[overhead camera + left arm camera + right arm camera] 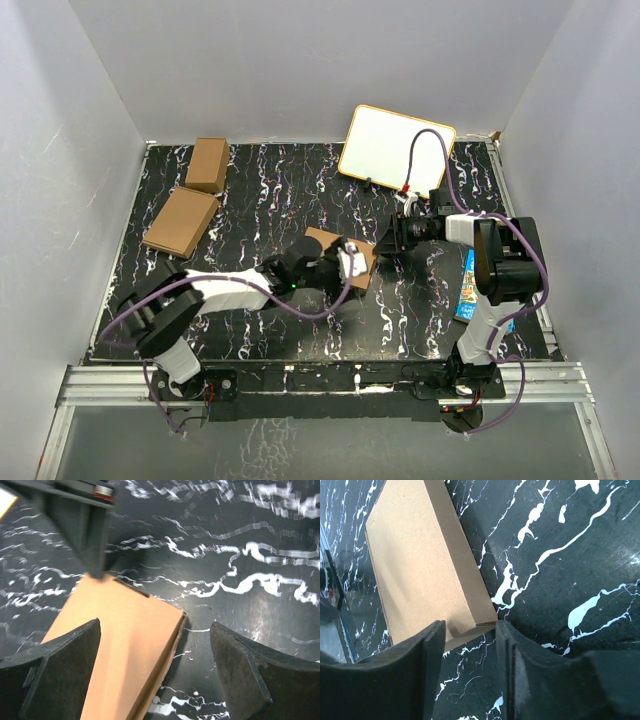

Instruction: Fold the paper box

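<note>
A black table veined with white marbling sits inside plain pale grey walls. At its far left lie 2 brown cartons, at the far right a white board with a yellow rim. The paper box lies near the table's middle, closed into a shallow rectangular slab of matte brown cardboard with crisp edges. The left gripper hangs over it, its dark, rough-textured fingers spread wide and holding nothing. The right gripper meets the box's corner – jaws partly parted, the corner between them.
</note>
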`<action>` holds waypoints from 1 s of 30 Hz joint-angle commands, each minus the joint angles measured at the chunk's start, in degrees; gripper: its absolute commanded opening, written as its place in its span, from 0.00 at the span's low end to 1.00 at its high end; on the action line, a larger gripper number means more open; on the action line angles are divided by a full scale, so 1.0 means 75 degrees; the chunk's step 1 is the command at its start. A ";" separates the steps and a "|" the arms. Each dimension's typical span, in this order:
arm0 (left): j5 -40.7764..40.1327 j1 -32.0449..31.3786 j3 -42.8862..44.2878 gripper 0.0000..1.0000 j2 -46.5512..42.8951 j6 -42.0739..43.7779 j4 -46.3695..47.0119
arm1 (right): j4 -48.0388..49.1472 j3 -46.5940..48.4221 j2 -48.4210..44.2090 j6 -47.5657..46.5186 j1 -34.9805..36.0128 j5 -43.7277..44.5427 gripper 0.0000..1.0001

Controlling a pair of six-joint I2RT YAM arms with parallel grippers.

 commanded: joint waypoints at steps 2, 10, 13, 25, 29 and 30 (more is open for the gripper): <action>-0.1361 0.0572 -0.0436 0.97 -0.1847 -0.2790 -0.0561 | -0.0169 0.0392 -0.0667 -0.0701 -0.0041 -0.0141 0.54; -0.1976 0.1480 -0.1456 0.64 -0.4011 -0.8274 -0.2325 | -0.0326 0.0310 -0.2149 -0.2634 0.0257 0.1158 0.56; -0.2099 0.1568 -0.1820 0.05 -0.4213 -0.9898 -0.2711 | 0.0317 0.0185 -0.2396 -0.3260 0.0979 0.2068 0.48; -0.3228 0.1599 -0.1459 0.00 -0.2570 -1.1463 -0.4235 | -0.1010 0.3143 0.0618 -0.4073 0.2252 0.2875 0.10; -0.3554 0.1600 -0.1116 0.00 -0.1729 -1.1574 -0.4521 | -0.1511 0.3737 0.1314 -0.4193 0.2469 0.2709 0.10; -0.3634 0.1621 -0.1077 0.00 -0.1603 -1.1535 -0.4470 | -0.1536 0.3722 0.1362 -0.4248 0.2516 0.2660 0.10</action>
